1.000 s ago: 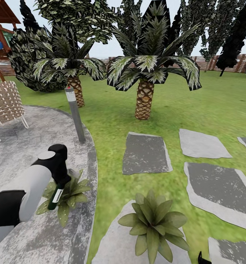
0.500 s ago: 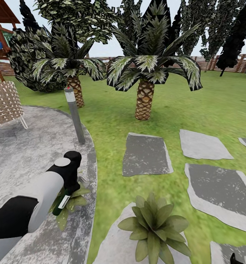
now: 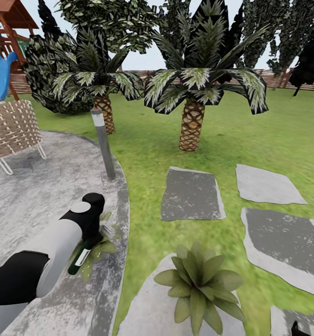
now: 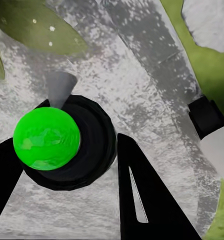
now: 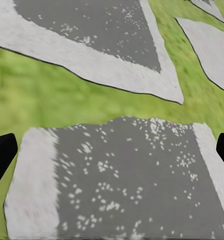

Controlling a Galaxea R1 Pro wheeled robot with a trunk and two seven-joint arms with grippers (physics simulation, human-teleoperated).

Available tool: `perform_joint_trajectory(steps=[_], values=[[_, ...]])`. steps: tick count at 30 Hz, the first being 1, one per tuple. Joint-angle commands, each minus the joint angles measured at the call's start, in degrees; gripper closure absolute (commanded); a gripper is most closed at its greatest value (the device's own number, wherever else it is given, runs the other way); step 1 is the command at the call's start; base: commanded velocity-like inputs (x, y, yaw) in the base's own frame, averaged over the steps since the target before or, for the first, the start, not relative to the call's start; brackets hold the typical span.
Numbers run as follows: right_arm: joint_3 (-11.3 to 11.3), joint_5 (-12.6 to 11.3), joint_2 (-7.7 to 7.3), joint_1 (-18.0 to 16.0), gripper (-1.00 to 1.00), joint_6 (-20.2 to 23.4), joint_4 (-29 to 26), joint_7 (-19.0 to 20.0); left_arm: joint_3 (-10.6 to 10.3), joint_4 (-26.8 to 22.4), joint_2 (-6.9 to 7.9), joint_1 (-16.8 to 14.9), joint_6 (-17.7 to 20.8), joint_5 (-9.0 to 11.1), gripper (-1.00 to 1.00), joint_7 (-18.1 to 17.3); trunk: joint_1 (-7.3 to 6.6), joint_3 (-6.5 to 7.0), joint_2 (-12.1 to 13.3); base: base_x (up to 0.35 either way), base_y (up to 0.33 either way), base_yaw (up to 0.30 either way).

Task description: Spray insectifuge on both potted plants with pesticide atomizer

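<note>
left potted plant (image 3: 98,247) mostly hidden behind left arm, right gripper (image 3: 301,328) cut off — jaws unclear

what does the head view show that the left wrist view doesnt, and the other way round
The head view takes in the wider garden: two palms, the lamp post, the wicker chair, the stepping stones and the second potted plant on a stone.

The left wrist view looks down the pesticide atomizer end-on, its bright green cap between the black fingers.

Both show the left gripper shut on the atomizer over the grey patio, with leaves of the first potted plant beneath.
</note>
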Motion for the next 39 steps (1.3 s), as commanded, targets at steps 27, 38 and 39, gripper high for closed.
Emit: perform_joint_trajectory(steps=[27,38,39], values=[[-0.24,0.63,0.09,-0.04,-1.0,-0.12,0.12,-0.19,22.43,-8.96,-3.67,4.17,5.34,0.22,1.0,0.71,-0.04,-0.43,-0.02,-0.094,0.015,0.04],[-0.15,0.89,0.08,-0.04,-1.0,-0.18,0.45,0.08,26.25,-9.58,-4.98,4.26,5.38,-0.56,1.0,7.07,-0.04,-0.43,-0.02,0.0,0.0,0.0],[-0.15,0.89,0.06,-0.04,-1.0,-0.18,0.48,0.08,26.25,-9.5,-4.96,4.29,5.38,-0.59,1.0,7.12,-0.04,-0.43,-0.02,0.0,0.0,0.0]])
